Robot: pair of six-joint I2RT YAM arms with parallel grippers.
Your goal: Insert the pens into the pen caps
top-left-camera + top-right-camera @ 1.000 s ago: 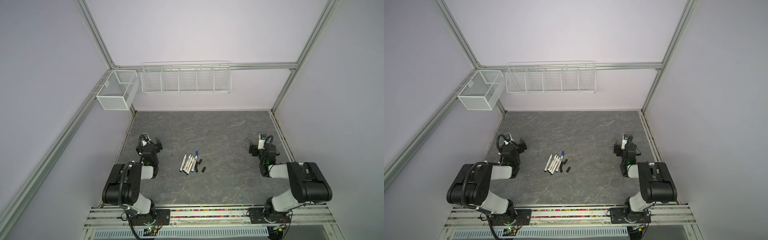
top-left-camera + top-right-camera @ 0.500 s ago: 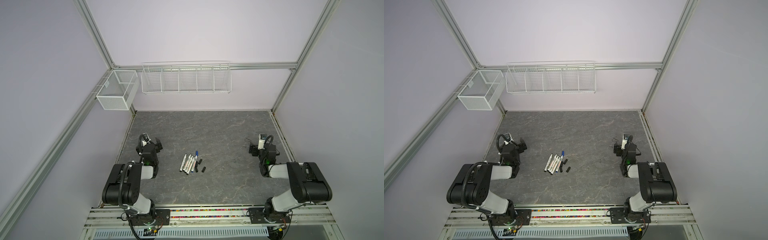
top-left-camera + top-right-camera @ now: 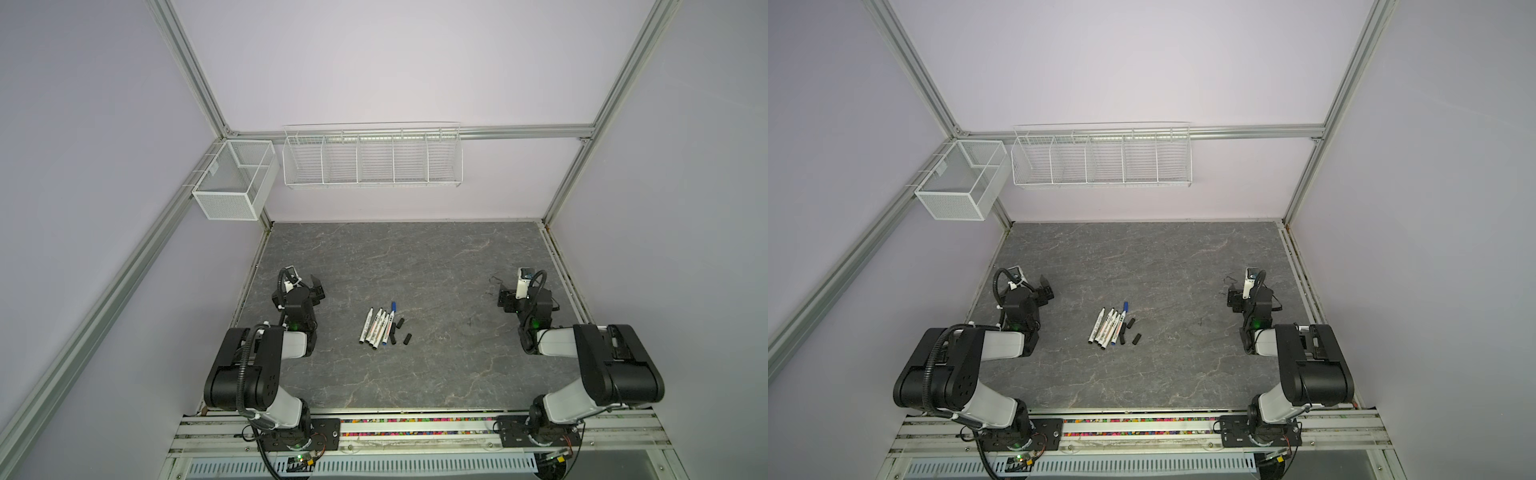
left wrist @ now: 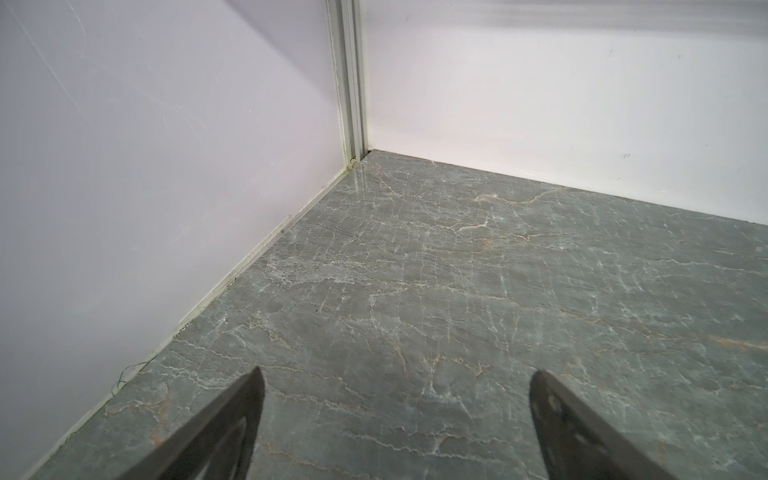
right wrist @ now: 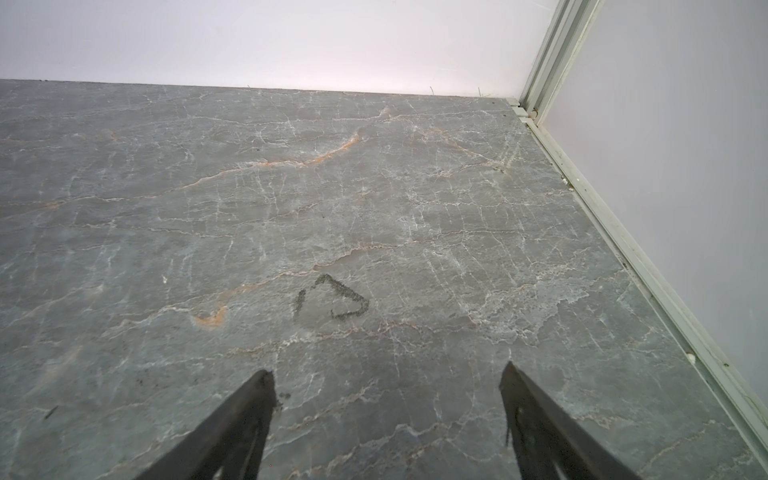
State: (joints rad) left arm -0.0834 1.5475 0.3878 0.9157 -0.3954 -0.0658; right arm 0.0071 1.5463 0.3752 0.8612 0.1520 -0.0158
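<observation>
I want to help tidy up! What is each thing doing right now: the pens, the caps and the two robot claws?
pens: lying flat in a bunch on the table, none held.
pen caps: loose beside the pens, about four of them.
left gripper: open, holding nothing.
right gripper: open, holding nothing.

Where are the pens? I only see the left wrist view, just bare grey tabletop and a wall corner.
Observer: The pens lie bunched in the middle of the tabletop, in both top views.
Operator: Any caps loose?
Observer: Yes, black pen caps lie just right of the bunch.
Operator: And the right pincer?
Observer: The right pincer is open and empty, with a dark scribble just ahead of it.
</observation>
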